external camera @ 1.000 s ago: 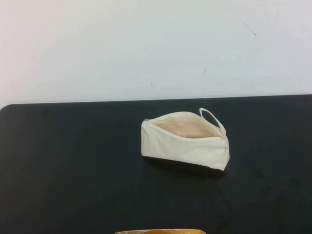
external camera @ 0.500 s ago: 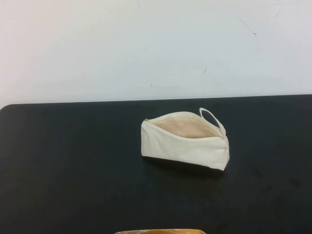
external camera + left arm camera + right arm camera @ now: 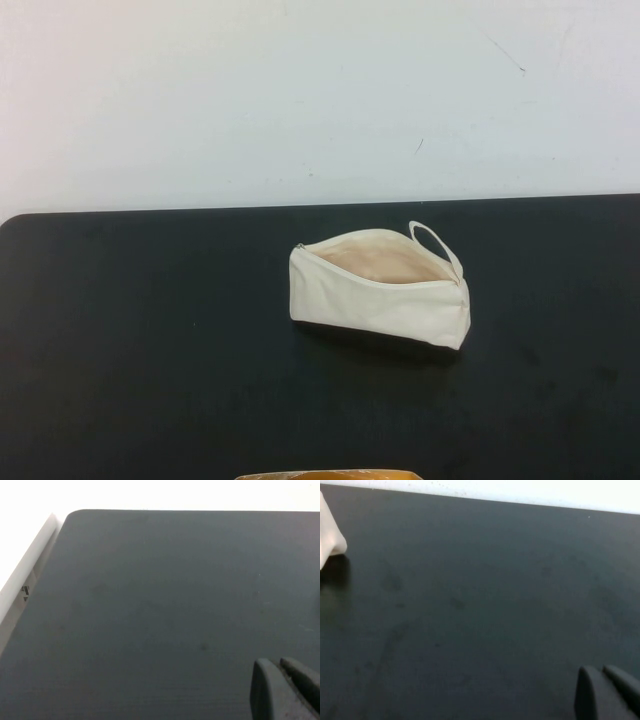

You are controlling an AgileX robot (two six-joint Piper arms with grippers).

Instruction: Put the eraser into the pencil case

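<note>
The pencil case (image 3: 385, 288) is a cream-white pouch, lying on the black table (image 3: 150, 340) a little right of centre. Its zip is open, the tan lining shows, and its loop strap (image 3: 436, 240) is at the far right end. The eraser shows in no view. Neither arm shows in the high view. My left gripper (image 3: 275, 664) is shut and empty over bare table well short of its far left corner. My right gripper (image 3: 597, 670) is shut and empty over bare table, with a corner of the pencil case (image 3: 330, 540) at that view's edge.
A white wall (image 3: 320, 100) rises behind the table's far edge. A thin yellow-orange edge of something (image 3: 330, 474) shows at the near middle of the high view. A white ledge (image 3: 25, 575) runs along the table's left side.
</note>
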